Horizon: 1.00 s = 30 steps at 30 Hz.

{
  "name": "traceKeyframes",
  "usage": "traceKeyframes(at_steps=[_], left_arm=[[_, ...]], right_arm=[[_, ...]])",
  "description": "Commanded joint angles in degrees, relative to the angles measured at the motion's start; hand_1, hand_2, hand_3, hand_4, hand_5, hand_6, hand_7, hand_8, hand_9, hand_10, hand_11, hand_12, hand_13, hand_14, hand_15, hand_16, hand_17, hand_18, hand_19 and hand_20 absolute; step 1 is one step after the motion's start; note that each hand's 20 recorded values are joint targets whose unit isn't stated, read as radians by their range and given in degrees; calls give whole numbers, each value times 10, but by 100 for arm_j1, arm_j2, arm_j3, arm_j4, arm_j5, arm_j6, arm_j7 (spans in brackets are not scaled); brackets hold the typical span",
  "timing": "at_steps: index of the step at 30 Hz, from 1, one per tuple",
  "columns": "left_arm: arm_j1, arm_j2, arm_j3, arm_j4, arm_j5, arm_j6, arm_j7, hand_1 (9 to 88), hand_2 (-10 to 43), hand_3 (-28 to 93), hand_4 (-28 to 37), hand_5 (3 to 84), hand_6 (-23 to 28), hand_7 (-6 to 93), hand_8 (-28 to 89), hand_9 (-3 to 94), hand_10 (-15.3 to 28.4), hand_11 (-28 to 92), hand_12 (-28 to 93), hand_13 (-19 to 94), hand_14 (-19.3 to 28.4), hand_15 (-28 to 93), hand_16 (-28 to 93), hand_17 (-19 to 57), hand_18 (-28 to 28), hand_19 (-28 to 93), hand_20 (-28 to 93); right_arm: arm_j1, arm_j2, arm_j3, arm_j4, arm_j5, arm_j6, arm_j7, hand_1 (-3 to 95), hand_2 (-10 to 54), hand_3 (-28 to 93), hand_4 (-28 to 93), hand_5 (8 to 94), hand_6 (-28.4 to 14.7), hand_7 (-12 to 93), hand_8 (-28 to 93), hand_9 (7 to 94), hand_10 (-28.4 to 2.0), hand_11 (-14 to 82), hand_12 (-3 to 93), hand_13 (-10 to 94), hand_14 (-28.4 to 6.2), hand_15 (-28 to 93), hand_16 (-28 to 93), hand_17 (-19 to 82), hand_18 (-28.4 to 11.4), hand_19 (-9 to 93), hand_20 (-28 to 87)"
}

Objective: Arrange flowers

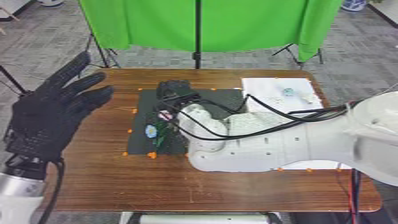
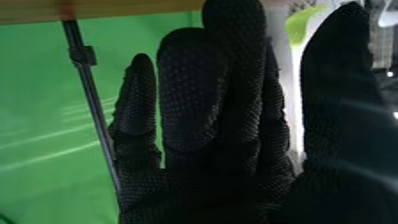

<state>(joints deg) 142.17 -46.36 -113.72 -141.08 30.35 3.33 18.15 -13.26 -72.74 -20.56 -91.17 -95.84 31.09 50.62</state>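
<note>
the blue flower [image 1: 151, 131] is seen on the dark mat [image 1: 139, 146], nearer the robot than the right fingers [image 2: 191, 90] and a little to their left; green stems [image 1: 161, 140] are seen just beside it, and a small pinkish bloom [image 1: 165, 115] lies between it and the right hand [image 1: 175, 90]. the right fingers are extended and loosely bent at most, with the thumb [image 2: 342, 90] standing apart from them; no stem can be made out in their hold. beyond the gap between fingers and thumb, a light green thing [image 2: 304, 22] is seen, too partly shown to be named

the step in hand is judged to be the picking up of a flower. the thumb is best brought to one side of a stem and the fingers to the other, low and level with the mat, so that the stem is pinched and the petals are left uncrushed. the lift should be slow, since neighbouring stems could be dragged along, and the black cables [image 1: 244, 136] should be kept from sweeping the blooms

to the right of those fingers, a white sheet [image 1: 266, 86] is laid on the brown surface [image 1: 98, 187], with a small pale blue-green item [image 1: 289, 92] on it. well to their left, the left hand [image 1: 44, 115] is held raised, its fingers spread and empty
</note>
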Motion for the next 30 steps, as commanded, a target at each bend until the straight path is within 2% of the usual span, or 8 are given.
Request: traceKeyframes(at_steps=[1, 3, 6, 13, 19, 20, 26, 30], left_arm=[[598, -327, -139, -107, -125, 427, 167, 212, 67, 749, -283, 264, 48, 155, -108, 240, 179, 196, 122, 167, 263, 458, -63, -107, 244, 527, 342], [612, -471, -148, -110, -77, 429, 107, 212, 67, 749, -283, 264, 48, 155, -108, 240, 179, 196, 122, 167, 264, 458, -63, -107, 244, 527, 342], [594, -624, -89, -110, -44, 434, 12, 211, 68, 749, -283, 264, 48, 155, -109, 239, 179, 197, 123, 169, 265, 465, -62, -107, 244, 527, 342], [613, -711, -16, -116, -28, 465, -80, 210, 68, 750, -283, 263, 47, 156, -109, 239, 179, 198, 123, 171, 269, 479, -67, -107, 243, 527, 342], [665, -607, 4, -117, -102, 558, 11, 210, 67, 751, -283, 263, 47, 157, -109, 239, 180, 199, 123, 171, 269, 481, -70, -106, 243, 528, 342], [723, -536, 3, -120, -143, 586, 102, 210, 67, 751, -283, 263, 47, 157, -110, 239, 180, 199, 123, 171, 269, 481, -71, -106, 243, 528, 342], [662, -567, 30, -98, -124, 574, 11, 210, 68, 750, -283, 263, 47, 157, -110, 239, 180, 199, 123, 170, 270, 481, -72, -106, 243, 528, 342], [507, -527, 111, 16, -187, 526, -93, 209, 68, 751, -283, 263, 48, 157, -110, 240, 180, 199, 123, 169, 269, 479, -72, -106, 243, 528, 342]], right_arm=[[-643, 1370, 1324, -769, -144, -283, -207, 390, -46, 591, -282, 592, 37, 160, -140, 840, -90, 241, 163, 758, -54, 627, 174, 238, -182, 796, 263], [-1009, 1757, 1813, -1026, -180, -348, -119, 322, -11, 738, -281, 576, 19, 152, -134, 816, -104, 241, 159, 746, -66, 626, 165, 239, -189, 797, 256], [-1805, 2330, 2745, -1373, -387, -666, 38, 311, -7, 771, -282, 566, 5, 145, -131, 789, -117, 241, 156, 729, -84, 630, 159, 240, -200, 797, 252], [-3448, 3371, 4653, -1838, -548, -646, 591, 304, -13, 747, -282, 536, -16, 124, -119, 754, -148, 232, 148, 711, -107, 633, 143, 259, -226, 802, 236], [-4582, 3692, 5926, -1758, -721, -778, 1193, 300, -17, 722, -263, 528, -36, 110, -109, 756, -162, 232, 142, 738, -111, 635, 128, 311, -243, 852, 136], [-4665, 3738, 6005, -1739, -781, -792, 1371, 301, -18, 720, -263, 527, -37, 110, -110, 759, -163, 232, 142, 742, -110, 634, 129, 320, -244, 861, 122], [-5062, 3958, 6267, -1491, -1039, -819, 1920, 306, -27, 713, -260, 519, -51, 97, -107, 784, -169, 233, 142, 783, -101, 635, 136, 368, -252, 929, 19], [-5216, 4220, 6377, -1323, -990, -940, 2029, 309, -34, 711, -259, 501, -53, 95, -108, 789, -170, 232, 142, 790, -102, 631, 137, 373, -253, 931, 13]])
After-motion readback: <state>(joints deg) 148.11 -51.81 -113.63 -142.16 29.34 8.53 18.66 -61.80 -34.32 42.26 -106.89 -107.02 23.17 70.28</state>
